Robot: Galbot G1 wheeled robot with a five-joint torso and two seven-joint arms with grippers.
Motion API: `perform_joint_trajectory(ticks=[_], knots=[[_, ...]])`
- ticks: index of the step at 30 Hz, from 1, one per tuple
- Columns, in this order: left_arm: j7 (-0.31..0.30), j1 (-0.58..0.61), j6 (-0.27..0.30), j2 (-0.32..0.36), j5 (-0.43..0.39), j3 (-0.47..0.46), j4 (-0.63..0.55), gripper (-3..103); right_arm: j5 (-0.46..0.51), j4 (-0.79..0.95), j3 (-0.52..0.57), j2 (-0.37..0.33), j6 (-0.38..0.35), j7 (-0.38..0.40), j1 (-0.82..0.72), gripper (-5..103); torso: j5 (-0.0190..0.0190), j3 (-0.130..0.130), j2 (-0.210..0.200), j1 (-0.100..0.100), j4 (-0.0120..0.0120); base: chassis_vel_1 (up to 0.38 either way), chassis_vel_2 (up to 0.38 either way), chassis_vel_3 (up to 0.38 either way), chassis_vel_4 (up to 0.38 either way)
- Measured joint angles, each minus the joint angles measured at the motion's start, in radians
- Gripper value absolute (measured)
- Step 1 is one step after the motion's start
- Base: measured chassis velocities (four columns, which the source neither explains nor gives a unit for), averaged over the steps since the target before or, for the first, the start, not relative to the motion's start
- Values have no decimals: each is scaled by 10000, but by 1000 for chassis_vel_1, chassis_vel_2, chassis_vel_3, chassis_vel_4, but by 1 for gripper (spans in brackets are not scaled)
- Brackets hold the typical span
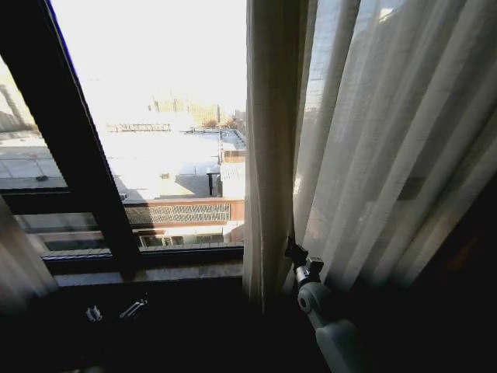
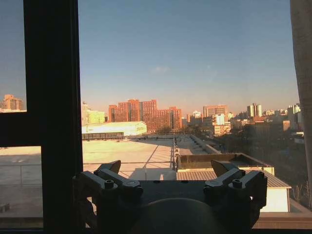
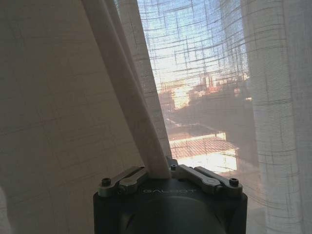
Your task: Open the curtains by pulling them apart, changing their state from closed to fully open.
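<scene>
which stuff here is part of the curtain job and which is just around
Part of the job:
- right curtain, a fold pinched in the right gripper
- left curtain, at the far left
- left gripper, open, facing the glass

Just around:
- window frame
- window sill

Dark window sill point(image 1: 155, 273) under the window frame point(image 1: 93, 194), right curtain point(image 1: 272, 155) hanging past it

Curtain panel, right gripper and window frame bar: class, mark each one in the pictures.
curtain panel point(image 1: 388, 140), head view, on its pleated middle.
right gripper point(image 3: 163, 168), right wrist view, where the fingers pinch a curtain fold.
window frame bar point(image 2: 53, 112), left wrist view, on the dark upright.
</scene>
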Motion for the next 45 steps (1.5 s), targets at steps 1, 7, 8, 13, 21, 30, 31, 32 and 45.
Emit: perform_joint_trajectory(ticks=[1, 7, 8, 13, 21, 30, 31, 32, 45], knots=[[18, 1, 0, -2, 4, 10, -1, 100, 0, 4, 18, -12, 1, -3, -8, 0, -1, 0, 0, 0, -2, -354, -333, 353, 359], [214, 5, -35, -10, 23, 7, 0, 100, 16, 57, 95, -71, 8, -16, -30, 0, -5, -1, 0, -1, -2, -350, -384, 336, 349], [217, 5, -39, -10, 24, 7, 2, 100, 19, 68, 98, -77, 8, -16, -35, 0, -1, 0, 0, -1, -3, -340, -370, 334, 320], [222, 3, -46, 6, -12, -49, 15, 100, 24, 115, 93, -86, 8, -16, -56, 0, -10, 0, 0, 1, -1, -379, -332, 366, 359], [222, -5, -45, 0, -34, -41, 64, 100, 22, 133, 76, -69, 11, -26, -104, 0, -2, 0, 0, 0, 0, -339, -345, 363, 347], [220, -41, -21, 2, -47, -33, 110, 100, 18, 118, 53, -42, 13, -39, -108, 0, -5, 1, -1, 1, -1, -350, -369, 354, 371], [219, -46, -21, -1, -47, -31, 117, 100, 17, 114, 49, -42, 14, -41, -108, 0, -6, 1, -1, 1, 0, -341, -336, 370, 382], [219, -46, -21, -1, -47, -31, 117, 100, 17, 114, 49, -42, 14, -41, -108, 0, -6, 1, -1, 1, 0, -341, -336, 370, 382], [241, -74, -22, -54, -23, -2, 185, 100, -365, -84, 83, -56, 292, -218, -141, 0, 6, 1, -1, -1, -1, -273, -273, 291, 261]])
